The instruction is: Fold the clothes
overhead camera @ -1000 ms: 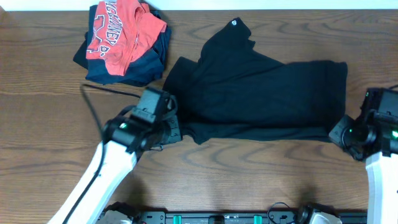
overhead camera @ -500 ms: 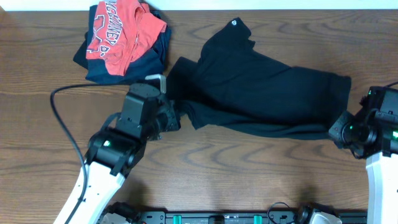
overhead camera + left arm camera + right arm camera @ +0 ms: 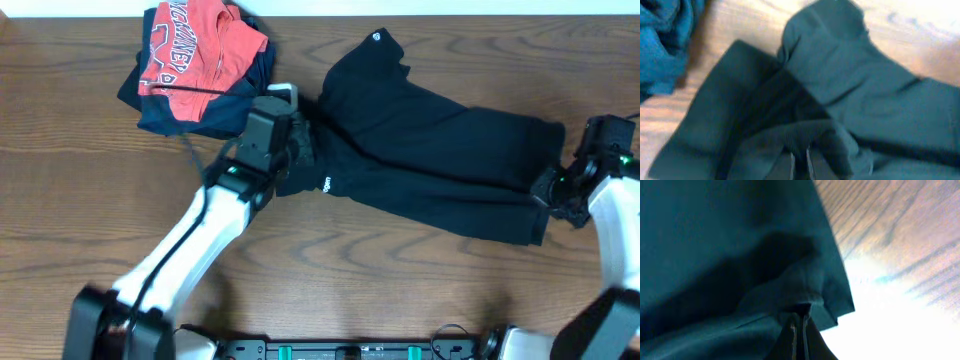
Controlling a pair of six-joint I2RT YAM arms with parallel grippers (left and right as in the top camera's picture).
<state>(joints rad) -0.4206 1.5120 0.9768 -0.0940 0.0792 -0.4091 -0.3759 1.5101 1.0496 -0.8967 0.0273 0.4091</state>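
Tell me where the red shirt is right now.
In the overhead view, the red shirt lies crumpled at the table's far left, atop the navy garment, just left of the left hand.

left hand (image 3: 297,157) up, T-shirt (image 3: 430,150) edge — folded over

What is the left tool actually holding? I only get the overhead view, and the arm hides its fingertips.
Observer: In the left wrist view the left tool has its fingers nearly together, pinching a raised, bunched fold of the black T-shirt.
Operator: Is the right tool gripping too, or just resting beside the cloth?
Observer: Gripping. In the right wrist view the right tool is closed on the shirt fabric, which bunches up around the fingertips.
Operator: Where on the shirt is that pinch?
Observer: At a hemmed edge, close to a corner of the cloth. The bare wooden table shows just past that edge.
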